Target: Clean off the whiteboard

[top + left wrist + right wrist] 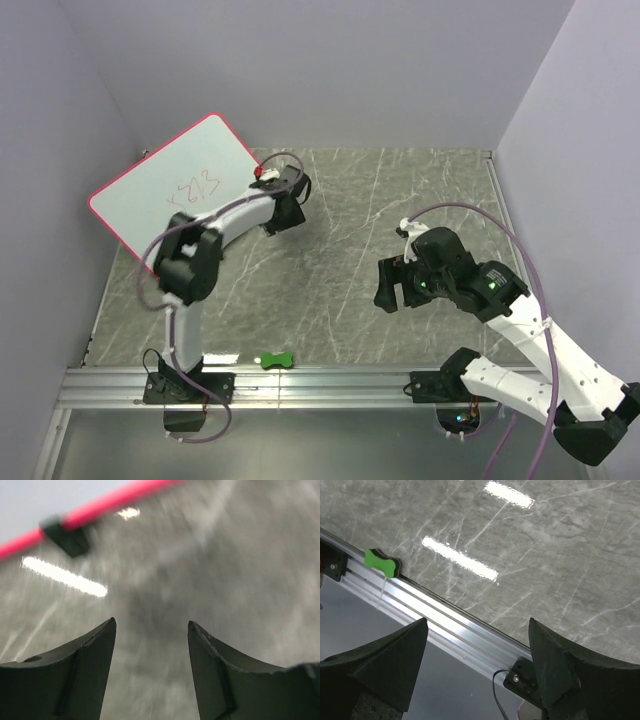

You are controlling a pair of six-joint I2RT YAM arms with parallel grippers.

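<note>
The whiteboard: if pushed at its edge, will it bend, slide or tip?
The whiteboard looks thin and flat, so probably stiff and light. It seems to lean against the wall, so a push may slide or tip it.

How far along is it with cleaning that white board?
Nothing looks wiped: the red scribbles are on the whiteboard. Nothing is in hand; the left gripper is open and empty beside the board, and the right gripper is open over the table. The green eraser lies untouched at the near edge. Left to do: fetch it and wipe.
</note>
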